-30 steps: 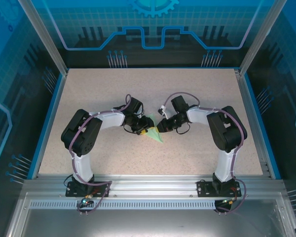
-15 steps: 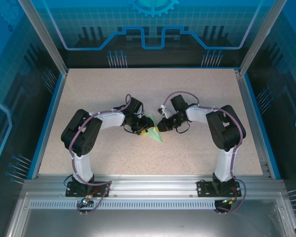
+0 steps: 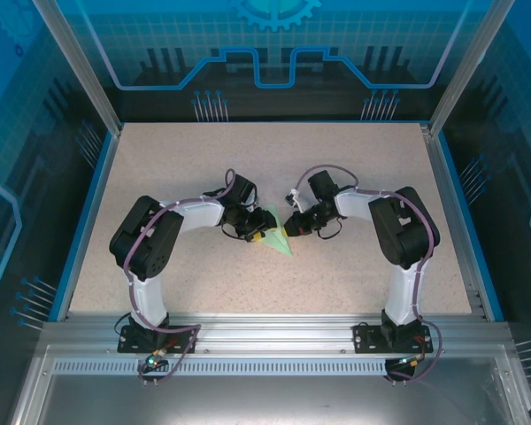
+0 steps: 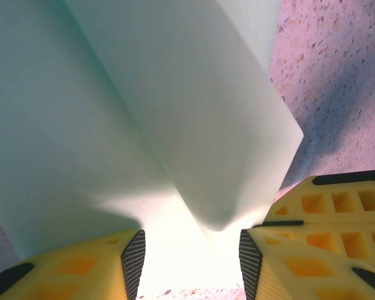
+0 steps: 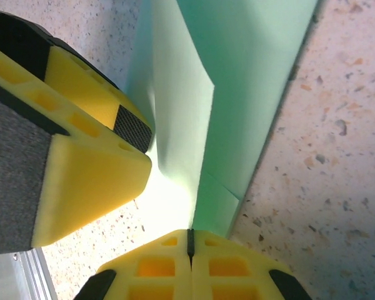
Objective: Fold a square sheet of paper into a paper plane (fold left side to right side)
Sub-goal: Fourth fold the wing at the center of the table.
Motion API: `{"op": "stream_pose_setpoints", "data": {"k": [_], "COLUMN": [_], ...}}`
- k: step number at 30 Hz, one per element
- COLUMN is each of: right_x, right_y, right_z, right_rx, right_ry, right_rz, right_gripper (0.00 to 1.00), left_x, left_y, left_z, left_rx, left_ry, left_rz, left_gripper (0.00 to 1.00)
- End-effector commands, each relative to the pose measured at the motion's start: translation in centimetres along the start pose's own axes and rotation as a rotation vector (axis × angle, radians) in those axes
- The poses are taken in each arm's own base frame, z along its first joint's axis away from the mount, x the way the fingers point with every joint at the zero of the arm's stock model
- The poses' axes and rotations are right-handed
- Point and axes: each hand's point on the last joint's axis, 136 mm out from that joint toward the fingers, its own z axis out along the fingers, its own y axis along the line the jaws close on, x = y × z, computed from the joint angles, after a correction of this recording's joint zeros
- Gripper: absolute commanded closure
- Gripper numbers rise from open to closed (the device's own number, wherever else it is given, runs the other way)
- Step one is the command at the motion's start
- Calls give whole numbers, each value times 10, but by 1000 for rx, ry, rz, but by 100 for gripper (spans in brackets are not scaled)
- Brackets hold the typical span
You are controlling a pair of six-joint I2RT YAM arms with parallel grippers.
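The paper plane [image 3: 280, 239] is pale mint-green paper folded to a narrow dart, lying mid-table with its tip toward the near right. My left gripper [image 3: 259, 236] comes at it from the left. In the left wrist view this gripper [image 4: 190, 265] is open, and the paper's raised folds [image 4: 175, 112] lie between its yellow fingers [image 4: 281, 250]. My right gripper [image 3: 288, 227] meets the paper from the right. In the right wrist view it [image 5: 189, 240] is shut on the standing crease of the paper [image 5: 237, 94]. A finger of the left gripper [image 5: 81, 175] is beside that flap.
The speckled beige tabletop [image 3: 354, 168] spreads out around the two grippers, bounded by a blue rim [image 3: 88, 212] and transparent walls. An aluminium rail [image 3: 265, 332] runs along the near edge by the arm bases.
The right wrist has shifted very slightly beside the paper. The left arm and the paper stay as they were.
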Motion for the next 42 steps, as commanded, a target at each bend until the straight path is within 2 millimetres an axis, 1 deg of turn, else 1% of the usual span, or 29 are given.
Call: {"op": "stream_pose_setpoints", "data": {"k": [1, 13, 16, 19, 24, 27, 29, 31, 33, 40, 42], "right_x": [-4, 1, 5, 10, 16, 16, 16, 16, 16, 18, 18], "right_y": [-7, -15, -18, -21, -26, -26, -25, -24, -24, -26, -26], "right_z": [-2, 2, 3, 7, 13, 14, 14, 14, 14, 15, 15], "right_rx": [2, 28, 43, 57, 75, 77, 74, 76, 80, 90, 89], "right_ry": [1, 25, 45, 75, 102, 106, 106, 105, 108, 116, 116], "right_rz": [8, 29, 33, 38, 49, 45, 44, 42, 41, 39, 40], "right_gripper": [98, 97, 97, 97, 97, 97, 97, 97, 97, 97, 97], "left_x": [-3, -2, -3, -5, -11, -14, -16, -19, -21, -30, -31], "left_y": [22, 21, 18, 6, -18, -27, -30, -32, -35, -49, -51], "left_z": [4, 4, 2, -8, -31, -37, -36, -33, -29, -17, -10], "left_rx": [-79, -79, -65, -42, 1, 11, 16, 18, 24, 69, 79], "left_ry": [-8, -8, -11, -29, -66, -68, -62, -57, -50, -22, -2], "left_rz": [-52, -51, -47, -22, 29, 45, 49, 49, 49, 49, 46], "left_gripper": [51, 51, 51, 50, 46, 46, 47, 52, 54, 55, 55]}}
